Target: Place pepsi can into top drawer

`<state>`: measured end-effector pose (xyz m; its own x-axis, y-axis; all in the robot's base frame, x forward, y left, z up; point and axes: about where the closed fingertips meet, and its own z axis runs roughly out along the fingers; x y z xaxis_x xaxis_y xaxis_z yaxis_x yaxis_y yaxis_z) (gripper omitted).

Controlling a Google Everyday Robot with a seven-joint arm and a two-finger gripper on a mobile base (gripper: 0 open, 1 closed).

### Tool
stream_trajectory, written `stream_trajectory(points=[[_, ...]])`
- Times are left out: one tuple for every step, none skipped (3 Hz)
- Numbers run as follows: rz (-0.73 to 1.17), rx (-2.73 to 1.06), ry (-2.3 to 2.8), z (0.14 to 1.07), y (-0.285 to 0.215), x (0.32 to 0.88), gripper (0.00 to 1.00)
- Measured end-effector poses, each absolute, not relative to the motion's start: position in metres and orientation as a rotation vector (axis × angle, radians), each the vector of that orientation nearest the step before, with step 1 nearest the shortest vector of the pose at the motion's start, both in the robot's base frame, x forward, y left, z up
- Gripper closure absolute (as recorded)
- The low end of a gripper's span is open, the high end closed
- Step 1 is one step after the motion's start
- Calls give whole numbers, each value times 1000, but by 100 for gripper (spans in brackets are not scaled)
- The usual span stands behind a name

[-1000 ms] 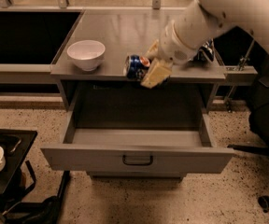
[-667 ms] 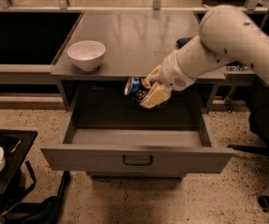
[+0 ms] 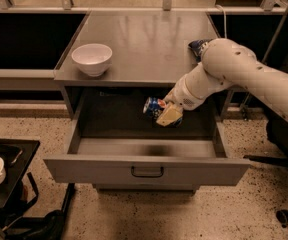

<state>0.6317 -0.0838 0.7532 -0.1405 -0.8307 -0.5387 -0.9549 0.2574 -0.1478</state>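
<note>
Grey surface (image 3: 144, 39) above; top drawer (image 3: 84, 170) open. Gripper (image 3: 168, 115) over drawer's middle, jaws clamping pepsi can (image 3: 152, 106). Lower centrally before releasing.

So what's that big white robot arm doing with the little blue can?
The robot's gripper is clamped on the pepsi can and holds it in the air over the open top drawer. The can lies tilted on its side and is not resting in the drawer yet. A white bowl sits on the cabinet top, away from the arm.
</note>
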Motion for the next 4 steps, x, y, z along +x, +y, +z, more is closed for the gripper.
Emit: stream_trajectory(points=[[249, -1597, 2095, 728, -101, 655, 100], [200, -1565, 2119, 719, -109, 661, 100], [136, -1563, 2052, 723, -101, 642, 100], [134, -1574, 2030, 706, -93, 624, 100]])
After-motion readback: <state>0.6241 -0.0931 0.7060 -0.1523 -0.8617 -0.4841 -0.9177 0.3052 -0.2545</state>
